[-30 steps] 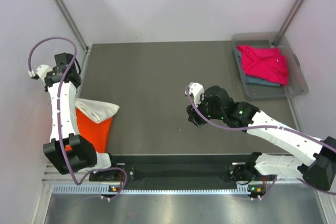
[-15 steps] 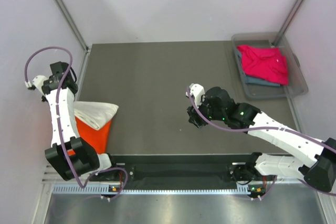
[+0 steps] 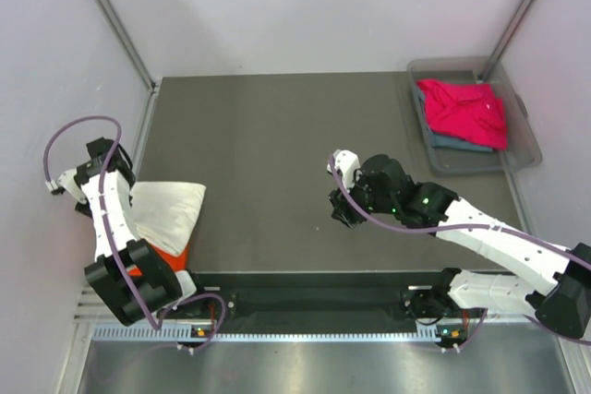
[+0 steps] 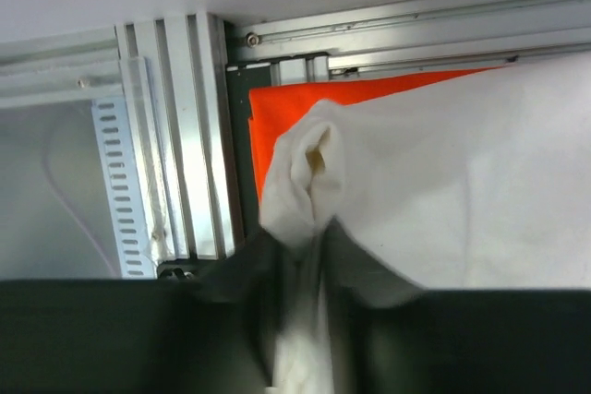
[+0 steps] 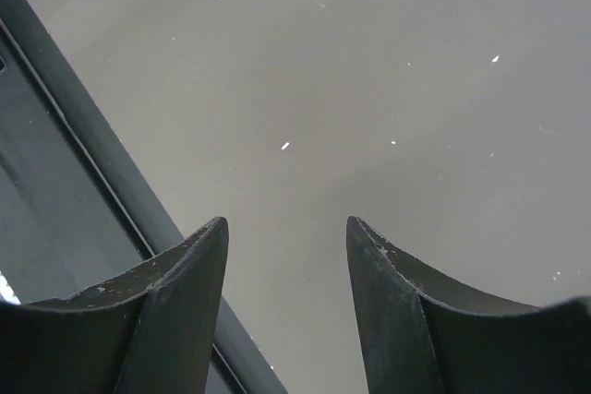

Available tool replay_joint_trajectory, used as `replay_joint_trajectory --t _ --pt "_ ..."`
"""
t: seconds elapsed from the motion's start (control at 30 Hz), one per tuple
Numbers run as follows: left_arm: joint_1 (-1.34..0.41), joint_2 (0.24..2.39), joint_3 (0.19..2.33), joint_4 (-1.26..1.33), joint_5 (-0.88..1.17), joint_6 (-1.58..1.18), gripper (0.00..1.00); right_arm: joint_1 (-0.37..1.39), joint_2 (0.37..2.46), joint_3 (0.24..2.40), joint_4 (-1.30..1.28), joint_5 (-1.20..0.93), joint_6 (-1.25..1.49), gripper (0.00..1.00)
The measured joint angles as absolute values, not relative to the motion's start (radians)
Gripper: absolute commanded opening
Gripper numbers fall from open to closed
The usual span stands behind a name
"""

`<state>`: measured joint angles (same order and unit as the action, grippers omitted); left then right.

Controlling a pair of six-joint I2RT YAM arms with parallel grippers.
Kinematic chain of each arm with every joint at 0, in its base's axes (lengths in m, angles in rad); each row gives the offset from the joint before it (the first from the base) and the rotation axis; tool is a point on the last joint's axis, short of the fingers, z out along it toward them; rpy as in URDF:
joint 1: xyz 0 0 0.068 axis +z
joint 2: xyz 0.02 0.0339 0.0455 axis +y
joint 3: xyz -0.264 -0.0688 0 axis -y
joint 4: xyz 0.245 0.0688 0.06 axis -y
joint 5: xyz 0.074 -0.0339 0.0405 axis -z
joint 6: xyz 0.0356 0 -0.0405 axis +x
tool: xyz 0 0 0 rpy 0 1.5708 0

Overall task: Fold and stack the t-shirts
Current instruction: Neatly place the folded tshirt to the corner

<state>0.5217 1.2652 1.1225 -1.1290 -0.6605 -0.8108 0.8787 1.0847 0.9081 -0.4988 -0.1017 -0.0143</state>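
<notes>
The left end effector [image 4: 303,269] pinches a cream-white t-shirt [image 4: 462,191] lying over an orange t-shirt [image 4: 277,117].

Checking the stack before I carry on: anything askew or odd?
Yes. The cream-white t-shirt lies skewed over the orange t-shirt at the near-left corner of the table, with one part bunched up and pinched in the left gripper, so the stack is not flat or square.

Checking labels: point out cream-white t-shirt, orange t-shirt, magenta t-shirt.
cream-white t-shirt [image 3: 171,212]: top view, centre of cloth.
orange t-shirt [image 4: 277,113]: left wrist view, exposed corner.
magenta t-shirt [image 3: 464,110]: top view, centre of cloth.
</notes>
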Motion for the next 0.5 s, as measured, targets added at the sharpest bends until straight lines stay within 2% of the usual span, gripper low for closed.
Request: replay_joint_trajectory --t 0.03,0.07,0.1,0.13,0.17,0.33,0.4,0.5 --pt "0.530 1.265 1.105 -1.129 -0.658 -0.811 0.41 0.879 1.085 0.904 -0.498 -0.103 -0.014 0.54" --pt "0.538 1.265 1.088 -1.130 -0.657 -0.813 0.55 0.879 1.084 0.902 -0.499 -0.104 -0.014 0.54" --pt "0.546 1.264 1.076 -1.132 -0.655 -0.812 0.65 0.879 1.083 0.897 -0.497 -0.105 -0.014 0.54" --pt "0.552 1.261 1.069 -1.134 -0.652 -0.813 0.79 0.879 1.082 0.896 -0.500 -0.107 -0.014 0.55" --pt "0.557 1.258 1.068 -1.138 -0.647 -0.810 0.83 0.879 1.077 0.893 -0.502 -0.107 -0.014 0.55" --pt "0.535 1.208 1.126 -1.157 -0.566 -0.858 0.84 0.879 1.047 0.889 -0.503 -0.109 0.012 0.55" --pt "0.474 1.193 1.158 -1.157 -0.525 -0.888 0.85 0.879 1.033 0.887 -0.500 -0.117 0.038 0.56" --pt "0.266 1.177 1.168 -1.126 -0.429 -0.935 0.85 0.879 0.999 0.845 -0.458 -0.133 0.105 0.62"
